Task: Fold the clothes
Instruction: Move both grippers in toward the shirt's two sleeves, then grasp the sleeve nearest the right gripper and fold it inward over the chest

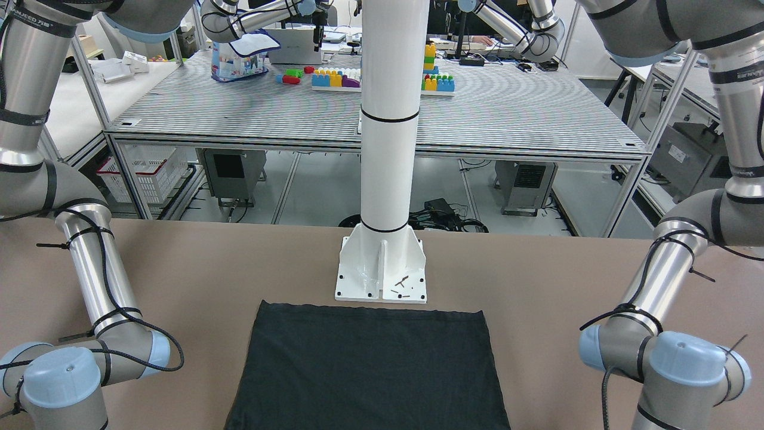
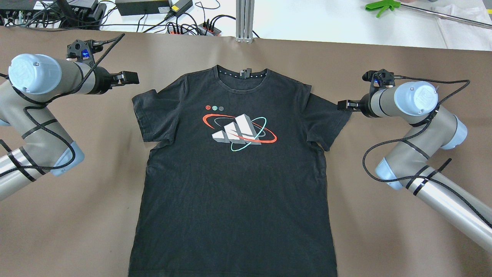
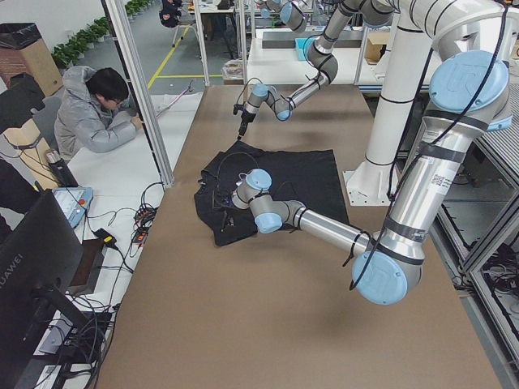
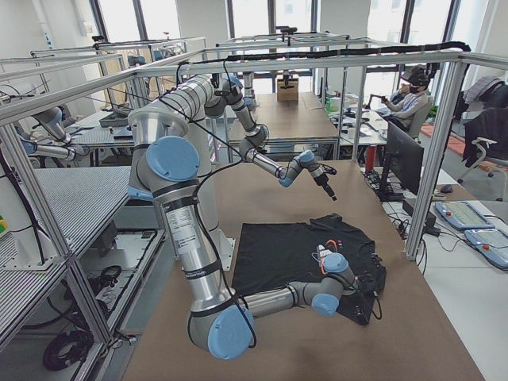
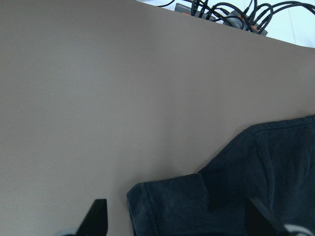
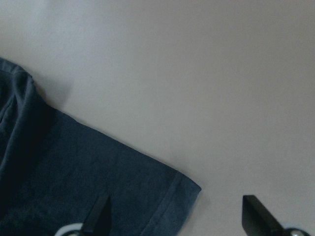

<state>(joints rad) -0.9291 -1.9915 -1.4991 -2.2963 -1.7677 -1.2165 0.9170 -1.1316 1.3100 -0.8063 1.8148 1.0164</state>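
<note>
Black T-shirt [image 2: 234,184] near left pincer [image 2: 132,78]

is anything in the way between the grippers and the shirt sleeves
Nothing visible is in the way. The left gripper and the right gripper are both open, and each is close to one sleeve of the black T-shirt. Only bare table lies around them. The wrist views show no other object near either sleeve.

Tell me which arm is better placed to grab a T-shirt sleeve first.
Right, probably. The right gripper, open, has its tips at the right sleeve hem of the T-shirt; the left gripper, also open, hovers off the fabric beyond the left sleeve.
</note>
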